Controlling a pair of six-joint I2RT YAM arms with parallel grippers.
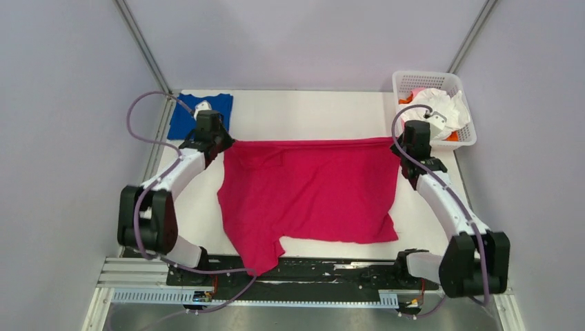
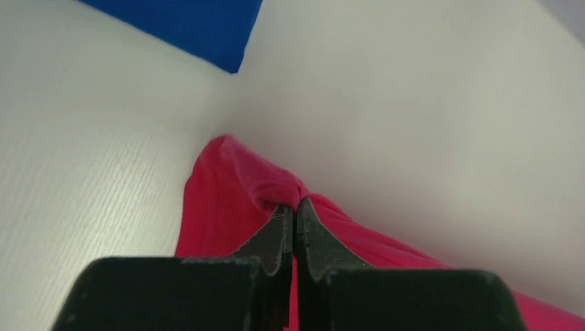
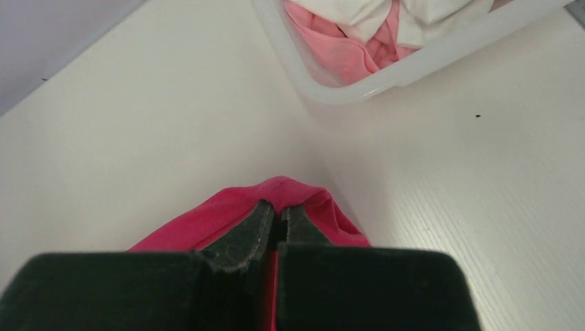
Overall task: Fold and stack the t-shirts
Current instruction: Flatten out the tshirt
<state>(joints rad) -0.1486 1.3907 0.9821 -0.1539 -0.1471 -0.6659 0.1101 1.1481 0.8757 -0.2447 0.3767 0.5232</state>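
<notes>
Left end effector [image 2: 295, 209]: pressed together, pinching a far corner of the magenta t-shirt [image 1: 310, 193].
Right end effector [image 3: 278, 212]: same pinch on the opposite corner. The edge spans taut between them, and the rest trails behind onto the counter [image 1: 310, 114].
Risk: we judge uneven pulling may slip a thin pinch, skewing the fold.

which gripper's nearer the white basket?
Right. Right gripper is just beside the basket, pinching a corner of the magenta shirt; left gripper pinches the other corner, far across by the blue shirt.

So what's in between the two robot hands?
The magenta t-shirt, its far edge stretched from the left gripper to the right gripper; the top view shows it.
</notes>
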